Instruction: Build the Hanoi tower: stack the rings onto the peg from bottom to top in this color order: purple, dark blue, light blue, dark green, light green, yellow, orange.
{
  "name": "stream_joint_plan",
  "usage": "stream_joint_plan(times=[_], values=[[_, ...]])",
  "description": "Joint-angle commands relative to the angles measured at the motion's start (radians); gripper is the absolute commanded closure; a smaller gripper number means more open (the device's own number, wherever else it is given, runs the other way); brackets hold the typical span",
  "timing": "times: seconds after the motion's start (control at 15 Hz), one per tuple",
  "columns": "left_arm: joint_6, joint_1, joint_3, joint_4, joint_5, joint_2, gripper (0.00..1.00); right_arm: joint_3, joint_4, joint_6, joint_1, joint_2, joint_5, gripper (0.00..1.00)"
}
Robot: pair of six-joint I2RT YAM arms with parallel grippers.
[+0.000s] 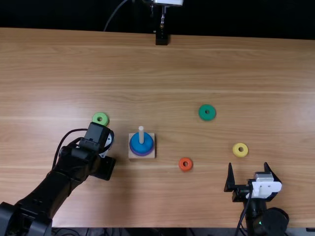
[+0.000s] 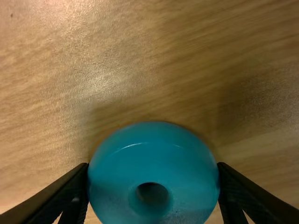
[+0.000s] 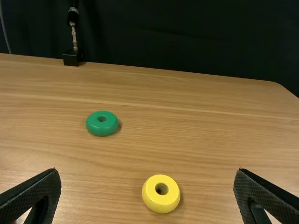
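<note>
Since the purple ring [image 1: 142,154] and the dark blue ring [image 1: 135,144] are stacked on the peg [image 1: 141,134], the light blue ring [image 2: 154,149] is judged to be next. It should be raised straight up from the desk [image 1: 172,206] and kept level, then carried above the peg's tip before anything is lowered. The hole is best lined up with the peg from directly overhead, since a tilted ring could be caught on the tip or the stack nudged. Once the ring is threaded, it should be let down gently until the dark blue one is met, and only then released. The nearby light green ring [image 1: 100,114], partly covered by the left arm [image 1: 64,172], should not be brushed on the way.

By the left pincer [image 2: 153,168] the light blue ring is pinched at opposite sides, its hole left uncovered between the fingers; whether it is lifted cannot be told. The right pincer [image 3: 147,172] is spread wide with nothing held or touched. Beyond it on the desk, the yellow ring [image 3: 160,203] and the dark green ring [image 3: 102,130] are seen lying flat and well apart. The orange ring [image 1: 185,168] is placed between the peg and the yellow ring.
</note>
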Motion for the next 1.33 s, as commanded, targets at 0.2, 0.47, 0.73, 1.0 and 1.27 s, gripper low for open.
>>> stream_joint_plan(times=[0.2,0.47,0.73,1.0,1.27], values=[[-0.017,0.008,0.361,-0.331,-0.007,0.012,1.00,-0.051,-0.076,0.000,-0.008,-0.012,-0.010,0.00],[-0.045,0.006,0.698,-0.638,-0.022,0.090,1.00,-0.051,-0.076,0.000,-0.008,-0.012,-0.010,0.00],[-0.115,-0.011,1.030,-0.868,-0.018,0.226,1.00,-0.051,-0.076,0.000,-0.008,-0.012,-0.010,0.00],[-0.209,-0.092,1.212,-0.894,-0.018,0.312,1.00,-0.051,-0.076,0.000,-0.008,-0.012,-0.010,0.00],[-0.247,-0.163,1.326,-0.894,-0.015,0.377,1.00,-0.051,-0.076,0.000,-0.008,-0.012,-0.010,0.00]])
